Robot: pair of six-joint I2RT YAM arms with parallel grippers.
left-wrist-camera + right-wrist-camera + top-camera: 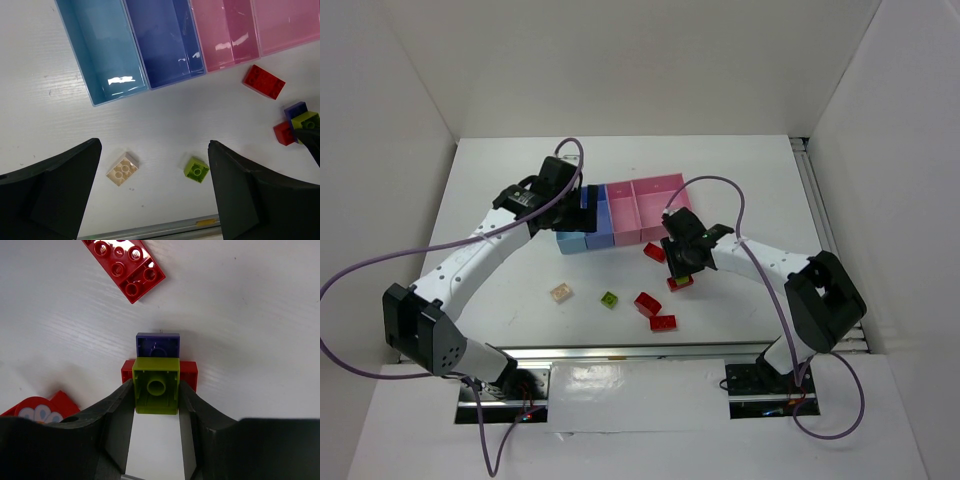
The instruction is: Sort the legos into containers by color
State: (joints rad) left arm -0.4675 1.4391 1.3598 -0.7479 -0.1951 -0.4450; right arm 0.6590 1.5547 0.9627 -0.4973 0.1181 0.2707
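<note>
Pick step: gripping lime lego [156, 385] between clamped right jaws, over red lego [189, 371] and purple lego [158, 345] on bench [260, 310]. Hanging left jaws spread wide, empty, above blue containers. Next, probably: lifting clear, carrying to containers [136, 45] — choosing one bin.

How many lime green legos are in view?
2. One green lego is clamped in the right gripper; the other lies loose on the table near the cream lego. More may be hidden.
</note>
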